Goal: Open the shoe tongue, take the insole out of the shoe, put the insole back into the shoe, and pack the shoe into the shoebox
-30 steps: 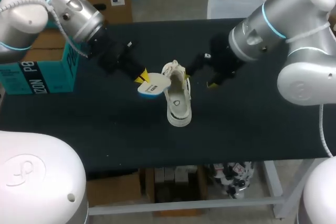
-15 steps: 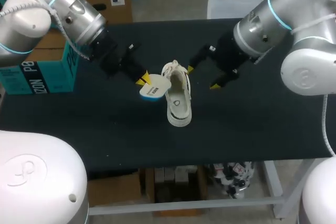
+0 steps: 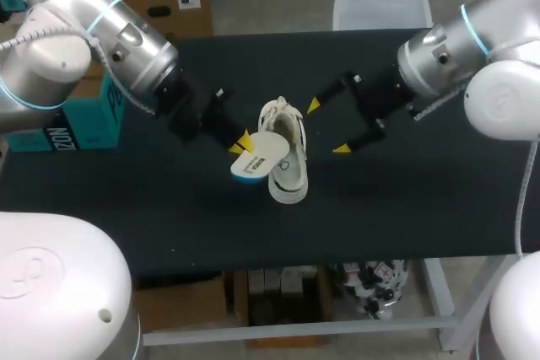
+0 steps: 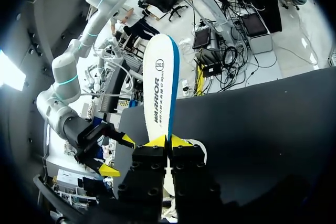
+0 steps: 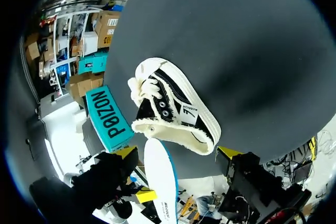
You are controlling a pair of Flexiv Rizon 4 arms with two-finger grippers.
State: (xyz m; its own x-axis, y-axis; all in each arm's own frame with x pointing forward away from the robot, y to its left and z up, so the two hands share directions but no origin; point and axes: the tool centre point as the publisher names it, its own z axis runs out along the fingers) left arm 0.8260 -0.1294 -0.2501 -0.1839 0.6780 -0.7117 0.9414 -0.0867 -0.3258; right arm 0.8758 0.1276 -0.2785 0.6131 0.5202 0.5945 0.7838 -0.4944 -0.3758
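1. Black table (image 3: 169, 208) — a pale shoe (image 3: 285, 162) lies near its middle, with a teal shoebox (image 3: 76, 124) at its left edge.
2. The left gripper (image 3: 240, 142) is clenched on the blue-edged insole (image 3: 257, 156), just beside the shoe; the right gripper (image 3: 327, 126) is spread wide and holds nothing.
3. Dark print on the insole — white lettering on the shoebox.

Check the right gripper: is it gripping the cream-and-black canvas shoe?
No, the right gripper stands open beside the cream-and-black canvas shoe, with neither yellow tip touching it in the head view.
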